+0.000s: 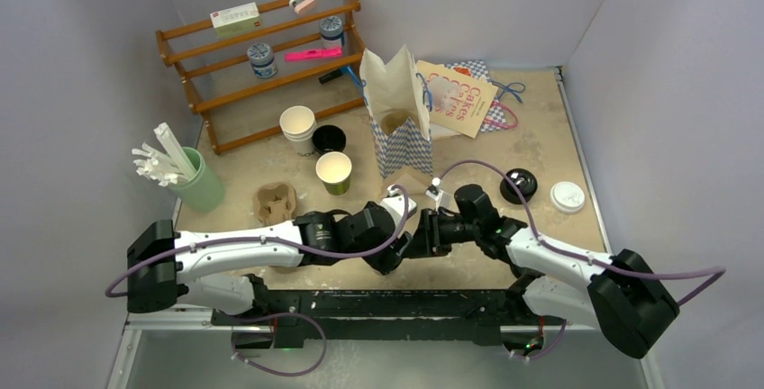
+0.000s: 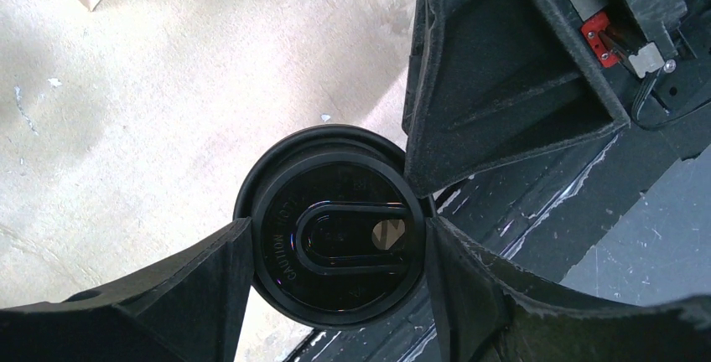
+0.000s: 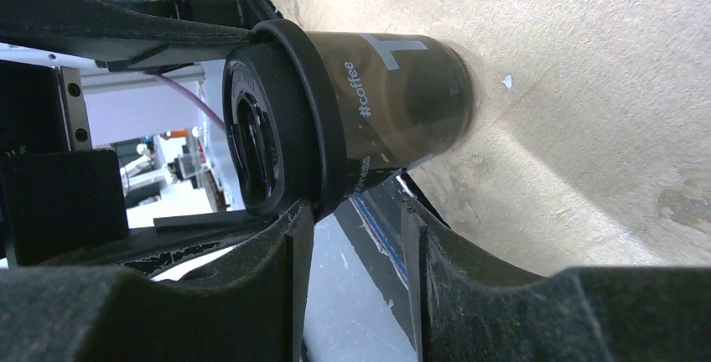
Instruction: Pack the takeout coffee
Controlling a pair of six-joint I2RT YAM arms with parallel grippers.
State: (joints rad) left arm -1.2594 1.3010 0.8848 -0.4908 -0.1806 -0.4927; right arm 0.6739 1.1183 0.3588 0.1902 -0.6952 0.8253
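The takeout coffee [image 3: 381, 102] is a small dark paper cup printed "#coffee", capped with a glossy black sip lid [image 2: 329, 211]. It stands upright on the table [image 2: 126, 127], near its near edge and about mid-width. The left gripper [image 2: 334, 236] clamps the lid's rim from both sides. The right gripper [image 3: 356, 228] is partly open and holds nothing, with one finger against the rim.

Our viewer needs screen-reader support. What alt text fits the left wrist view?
From above: the left claw pinches the takeout coffee by its black sip lid. One right claw finger meets the lid's rim; pale table below.
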